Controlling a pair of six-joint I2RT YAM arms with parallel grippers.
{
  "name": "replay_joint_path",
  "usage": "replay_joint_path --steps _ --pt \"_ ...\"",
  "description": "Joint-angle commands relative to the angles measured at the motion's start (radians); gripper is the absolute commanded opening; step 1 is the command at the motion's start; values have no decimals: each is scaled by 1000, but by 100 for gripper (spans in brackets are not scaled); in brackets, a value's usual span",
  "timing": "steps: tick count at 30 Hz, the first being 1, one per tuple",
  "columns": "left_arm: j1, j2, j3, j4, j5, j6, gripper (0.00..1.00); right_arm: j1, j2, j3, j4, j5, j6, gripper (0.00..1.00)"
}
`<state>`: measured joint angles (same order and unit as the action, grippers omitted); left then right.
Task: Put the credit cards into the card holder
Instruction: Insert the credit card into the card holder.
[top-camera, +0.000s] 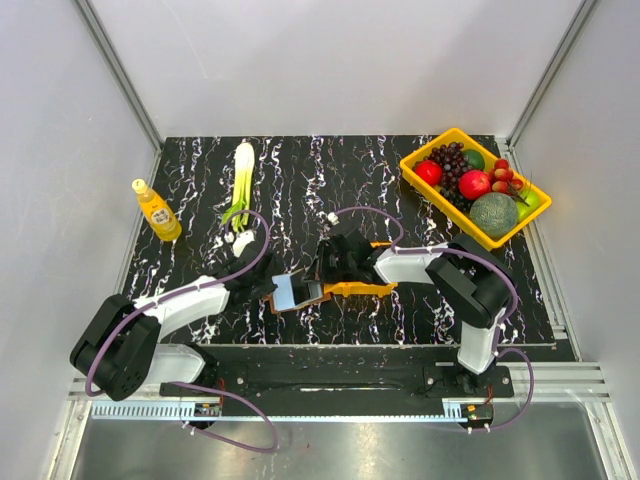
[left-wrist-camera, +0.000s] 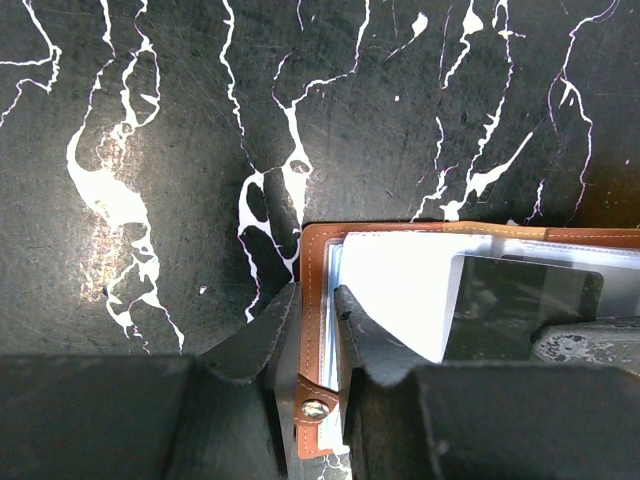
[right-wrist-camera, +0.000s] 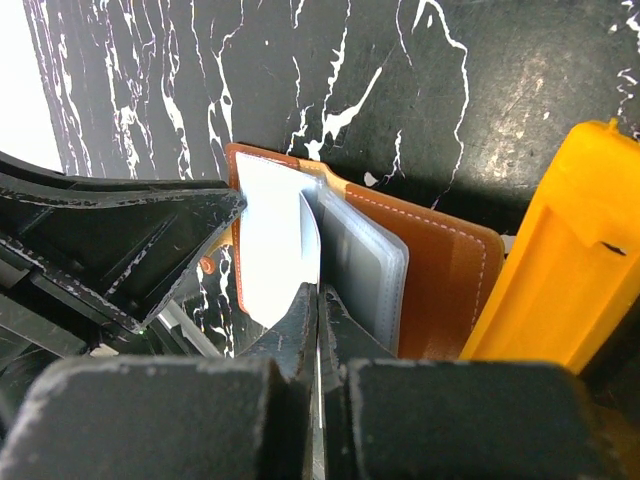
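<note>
Two arms of one build. Left arm (top-camera: 180, 298) and right arm (top-camera: 405, 265): smooth white link shells, bulky black joint housings, flat black base plates (top-camera: 470, 380). A thin purple cable (top-camera: 370, 209) loops along each arm. Left hand (left-wrist-camera: 315, 295) and right hand (right-wrist-camera: 318, 295): matte dark grey wedge-shaped fingers (left-wrist-camera: 255, 345) with a grainy surface and edges scuffed pale.

No text or numbers legible in any view. One small yellow plastic bottle (top-camera: 157, 211) carries a label (top-camera: 160, 212), too small to read.
</note>
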<state>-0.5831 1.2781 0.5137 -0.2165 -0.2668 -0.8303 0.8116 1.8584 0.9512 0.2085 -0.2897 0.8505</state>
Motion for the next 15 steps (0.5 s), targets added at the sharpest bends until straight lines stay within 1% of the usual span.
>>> replay_joint_path --steps 1,6,12,15 --pt "-6 15 -34 -26 31 7 21 21 35 -3 -5 44 -1 0" --pt "-6 9 -35 -23 29 8 21 24 47 8 14 41 -39 0" --pt "-6 10 -38 -30 18 13 20 14 32 55 -66 109 -181 0" --pt "-6 13 -35 -37 12 13 19 12 28 70 -84 136 -218 0"
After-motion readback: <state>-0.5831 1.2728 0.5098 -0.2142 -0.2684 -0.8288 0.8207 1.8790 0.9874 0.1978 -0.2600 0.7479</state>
